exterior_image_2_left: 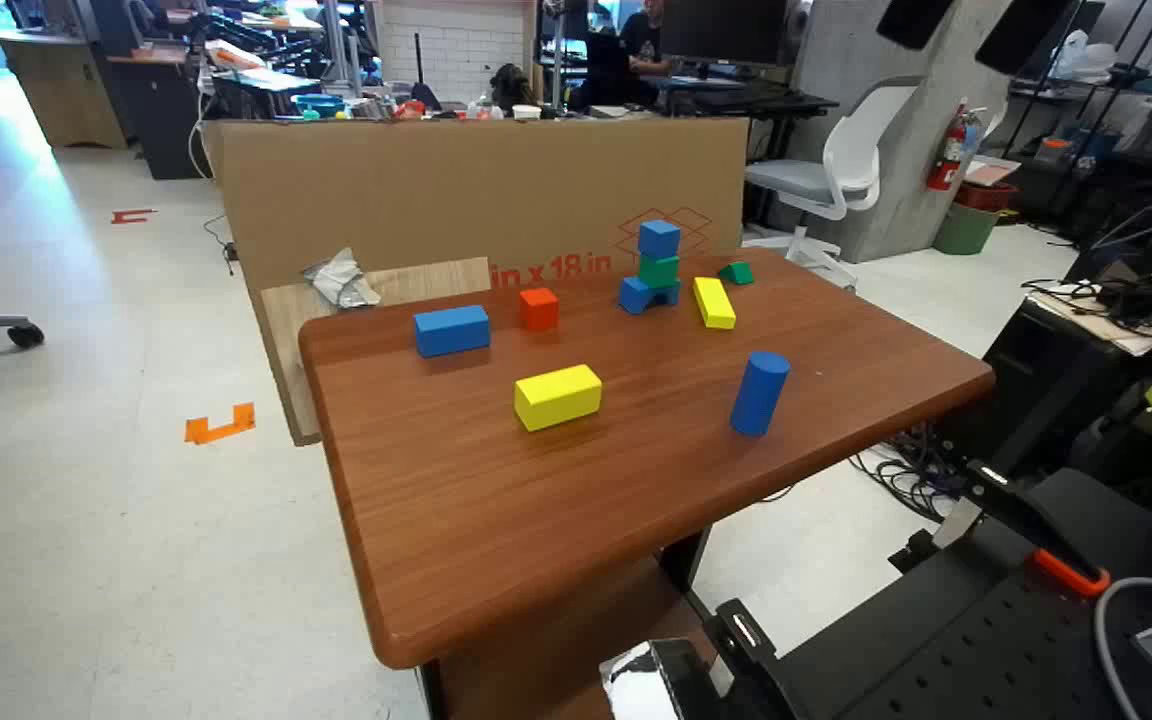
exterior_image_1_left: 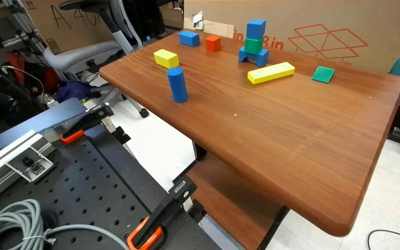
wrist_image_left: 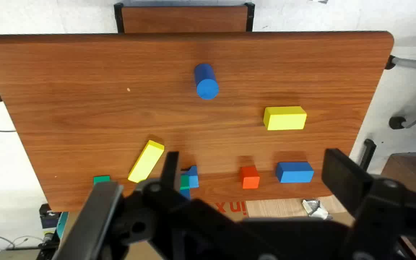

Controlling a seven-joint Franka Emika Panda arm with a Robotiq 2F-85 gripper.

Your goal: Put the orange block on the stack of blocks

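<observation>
The orange block is a small cube. It sits on the brown table in both exterior views [exterior_image_1_left: 213,43] [exterior_image_2_left: 539,309] and in the wrist view [wrist_image_left: 250,177]. The stack has a blue bridge block [exterior_image_1_left: 253,56] at the bottom, a green block [exterior_image_1_left: 253,45] on it and a blue cube [exterior_image_1_left: 256,28] on top. It also shows in an exterior view [exterior_image_2_left: 658,270]. In the wrist view the stack [wrist_image_left: 193,177] is partly hidden behind a finger. My gripper [wrist_image_left: 253,155] is open and empty, high above the table. The orange block shows between its fingers, well below them.
A blue block [exterior_image_1_left: 189,38] lies beside the orange block. A yellow block [exterior_image_1_left: 166,58], an upright blue cylinder [exterior_image_1_left: 177,85], a long yellow block [exterior_image_1_left: 271,73] and a green wedge [exterior_image_1_left: 323,74] are also on the table [exterior_image_1_left: 290,139]. A cardboard sheet [exterior_image_2_left: 476,190] stands behind the far edge.
</observation>
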